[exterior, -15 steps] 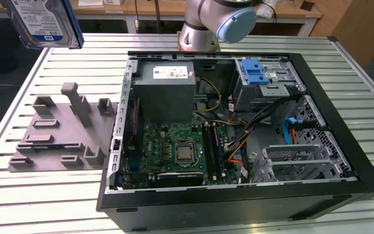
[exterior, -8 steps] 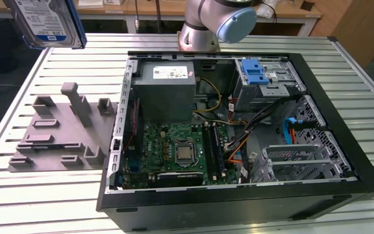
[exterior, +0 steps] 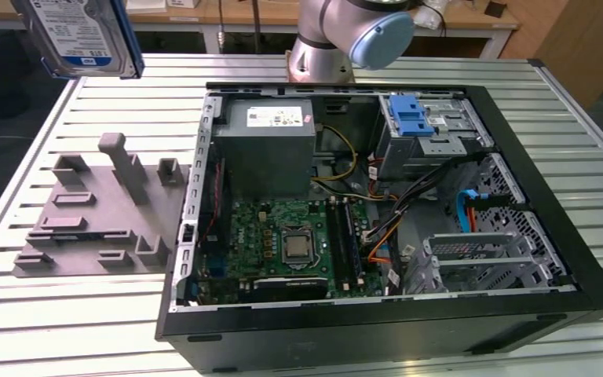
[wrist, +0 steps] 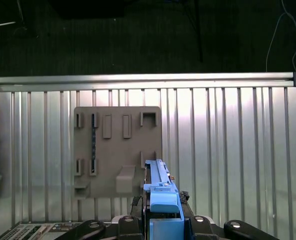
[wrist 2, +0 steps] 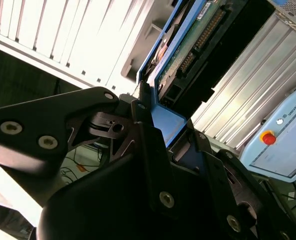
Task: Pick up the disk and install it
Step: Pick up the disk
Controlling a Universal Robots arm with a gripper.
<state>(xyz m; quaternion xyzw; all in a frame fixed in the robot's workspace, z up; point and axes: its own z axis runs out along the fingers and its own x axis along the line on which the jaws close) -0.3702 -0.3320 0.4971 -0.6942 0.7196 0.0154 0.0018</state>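
Observation:
The disk, a silver hard drive with a blue-and-white label and a blue frame, hangs in the air at the exterior view's upper left, high above the slatted table. In the first wrist view the disk shows edge-on above the grey holder plate. My gripper is shut on the disk's blue frame. In the second wrist view the black fingers clamp the frame end of the disk, whose circuit-board side and connector show.
An open computer case lies on the slatted table, with a motherboard, a grey power supply box and a drive bay with a blue tab. The grey holder plate lies left of the case. The arm's base stands behind.

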